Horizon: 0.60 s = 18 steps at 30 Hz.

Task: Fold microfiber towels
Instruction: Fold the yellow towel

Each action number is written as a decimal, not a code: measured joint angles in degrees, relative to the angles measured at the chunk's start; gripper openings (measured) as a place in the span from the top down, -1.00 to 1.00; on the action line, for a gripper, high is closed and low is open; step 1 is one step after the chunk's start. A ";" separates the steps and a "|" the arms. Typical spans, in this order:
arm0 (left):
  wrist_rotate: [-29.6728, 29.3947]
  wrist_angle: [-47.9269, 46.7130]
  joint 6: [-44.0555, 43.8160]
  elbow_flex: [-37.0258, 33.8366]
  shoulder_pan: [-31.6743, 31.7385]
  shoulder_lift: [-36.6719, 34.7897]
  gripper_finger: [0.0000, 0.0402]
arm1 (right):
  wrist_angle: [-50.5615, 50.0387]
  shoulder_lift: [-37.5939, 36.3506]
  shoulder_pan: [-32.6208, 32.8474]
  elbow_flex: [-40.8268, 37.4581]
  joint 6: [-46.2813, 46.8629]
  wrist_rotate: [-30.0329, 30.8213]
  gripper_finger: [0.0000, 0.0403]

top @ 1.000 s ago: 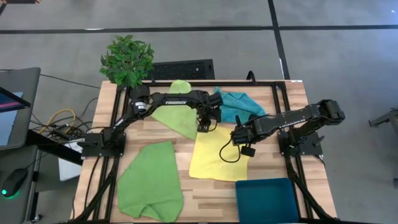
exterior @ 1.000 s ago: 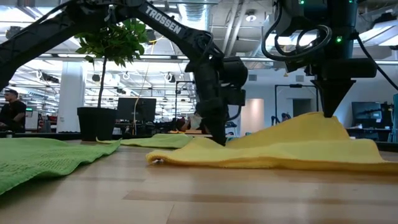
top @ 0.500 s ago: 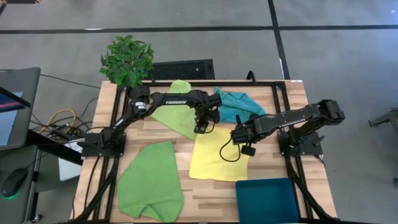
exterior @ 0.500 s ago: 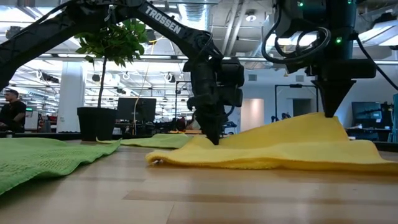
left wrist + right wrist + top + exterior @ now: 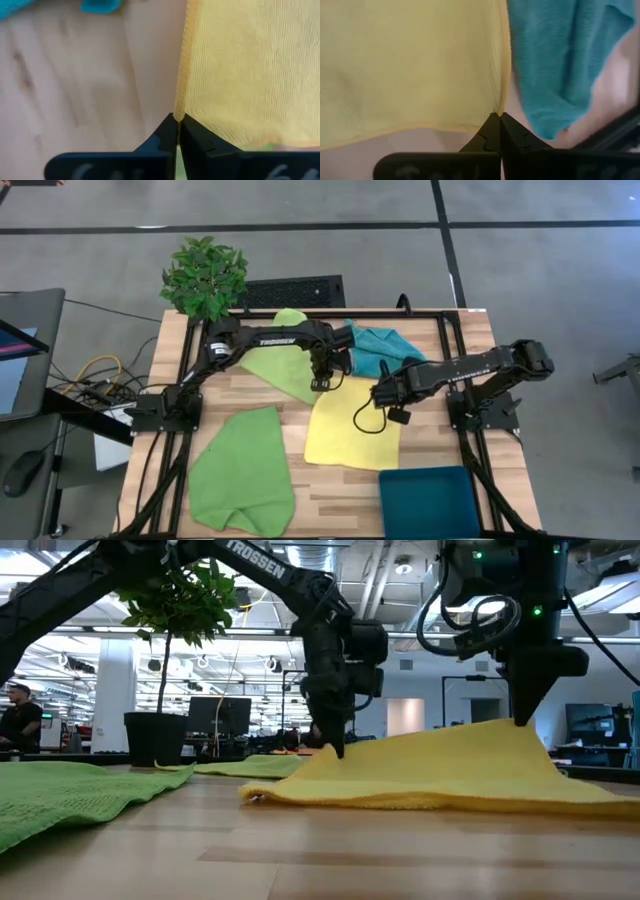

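A yellow microfiber towel (image 5: 350, 435) lies spread in the middle of the table, and both its far corners are raised off the wood. My left gripper (image 5: 322, 383) is shut on the far left corner. My right gripper (image 5: 383, 395) is shut on the far right corner. A turquoise towel (image 5: 382, 350) lies crumpled just beyond them. One lime green towel (image 5: 283, 362) lies at the far middle under my left arm. Another lime green towel (image 5: 243, 475) lies at the near left. My left gripper pinches the yellow towel's far left corner (image 5: 178, 111) between its two fingers, which point down from above. The corner is lifted a little off the table (image 5: 330, 755); the cloth slopes down from it and its near part lies on the wood. My right gripper pinches the yellow towel's far right corner (image 5: 500, 109) between its two fingers, from above, pointing down. That corner (image 5: 520, 726) is held higher than the left one. The cloth falls away from it toward the table, and the far edge runs between the two grippers.
A dark teal bin (image 5: 430, 500) stands at the near right edge. A potted plant (image 5: 205, 275) stands at the far left corner. Bare wood (image 5: 330, 490) shows in front of the yellow towel, between the near green towel and the bin.
My left gripper has shut on the yellow towel's far left corner, then risen a little and shifted slightly toward the table's left. That corner has come up off the wood. The towel's near part has stayed flat.
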 joint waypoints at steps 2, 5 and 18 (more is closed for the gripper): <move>-0.22 -0.74 -1.08 0.03 -0.17 -0.84 1.00 | -0.48 0.02 -0.26 0.03 -0.02 1.29 0.94; -1.28 -1.81 -1.95 0.04 -0.66 -2.25 1.00 | -1.23 0.02 -0.33 0.73 -0.04 3.99 0.94; -21.97 -4.82 -7.09 0.09 -4.52 -5.55 1.00 | -1.99 0.02 -1.70 3.20 -0.22 12.96 0.94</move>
